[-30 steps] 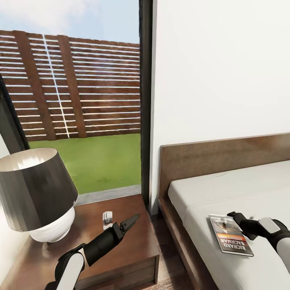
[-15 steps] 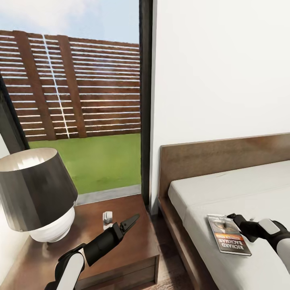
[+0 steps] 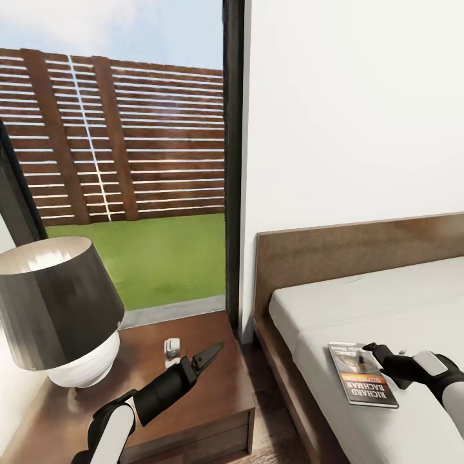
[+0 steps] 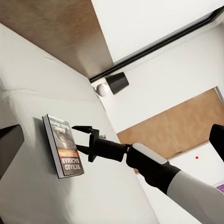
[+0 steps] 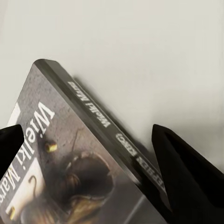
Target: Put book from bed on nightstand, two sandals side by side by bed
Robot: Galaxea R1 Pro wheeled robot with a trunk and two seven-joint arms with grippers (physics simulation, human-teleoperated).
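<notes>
The book [image 3: 362, 375] lies flat on the bed's pale mattress [image 3: 386, 303], close to the edge that faces the nightstand [image 3: 200, 406]. My right gripper [image 3: 370, 350] is open at the book's far long edge. In the right wrist view the book's spine [image 5: 112, 135] runs between the two black fingers [image 5: 186, 177]. From the left wrist camera the book [image 4: 63, 147] and the spread right gripper [image 4: 76, 137] appear side on. My left gripper [image 3: 216, 350] hovers open and empty over the nightstand. The sandals are out of view.
A lamp with a dark shade [image 3: 58, 309] takes up the nightstand's left half, and a small white object [image 3: 171, 348] stands near its middle. The brown headboard [image 3: 354, 251] meets a white wall. A narrow strip of floor [image 3: 270, 419] separates nightstand and bed. A tall window [image 3: 129, 161] is behind.
The book has slid a little across the mattress toward the nightstand-side edge, and my right gripper has moved with it. The left arm has stayed still.
</notes>
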